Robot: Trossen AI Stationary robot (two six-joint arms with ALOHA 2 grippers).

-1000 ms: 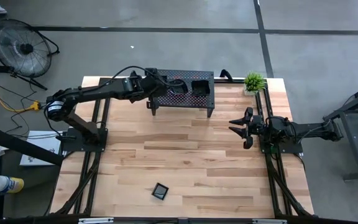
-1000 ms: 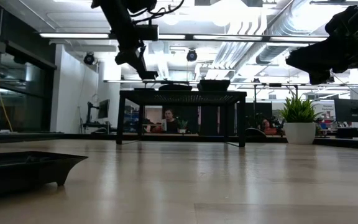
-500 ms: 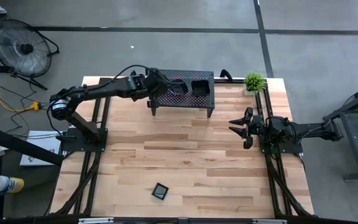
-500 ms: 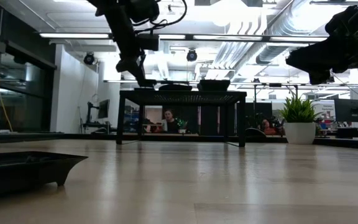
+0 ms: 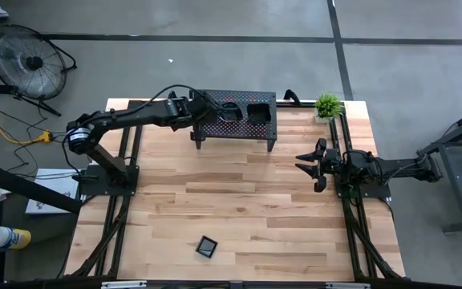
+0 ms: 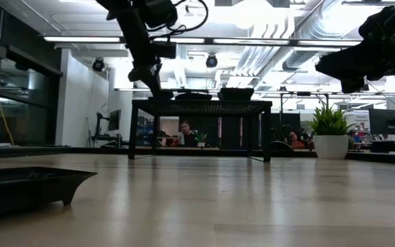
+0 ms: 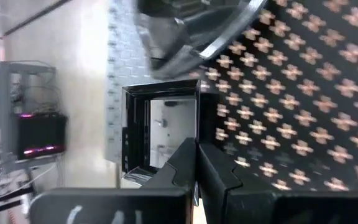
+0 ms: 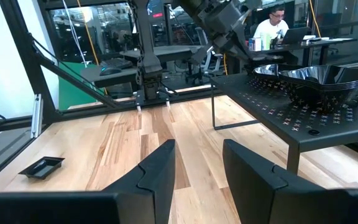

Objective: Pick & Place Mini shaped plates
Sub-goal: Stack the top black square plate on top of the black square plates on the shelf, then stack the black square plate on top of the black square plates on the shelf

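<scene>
No readable brand, label or writing anywhere; only a pale scrawl on the left wrist housing, too blurred to make out.

Landmark: the perforated rack (image 5: 233,116), standing on legs at the far edge of the tabletop (image 5: 239,209), just left of the middle. Stacked on its top, glossy black mini shaped plates (image 5: 245,111) in two piles, also visible from the right wrist camera (image 8: 319,78) as nested wavy-edged dishes. At the rack's left end, the left gripper (image 5: 196,111) reaching over the top surface, fingers (image 7: 194,171) clenched together, tips just beside a square black plate (image 7: 160,127); contact with that plate not clear. Far from the rack, near the tabletop's front edge and slightly left of the rack's line, one more square plate (image 5: 207,246) lying alone; seen at table height as a dark dish at the near left (image 6: 26,189).

Well to the right of the rack, the right gripper (image 5: 309,166) hovering near the tabletop's right edge, fingers (image 8: 154,171) released and spread, holding nothing. Beside the rack's right end, at the far right corner, a small potted plant (image 5: 327,104).

Between the rack and the lone plate, bare wood across the whole middle. Under the rack, open space between its legs. Behind the rack, a seated person (image 6: 186,132) in the room beyond.
</scene>
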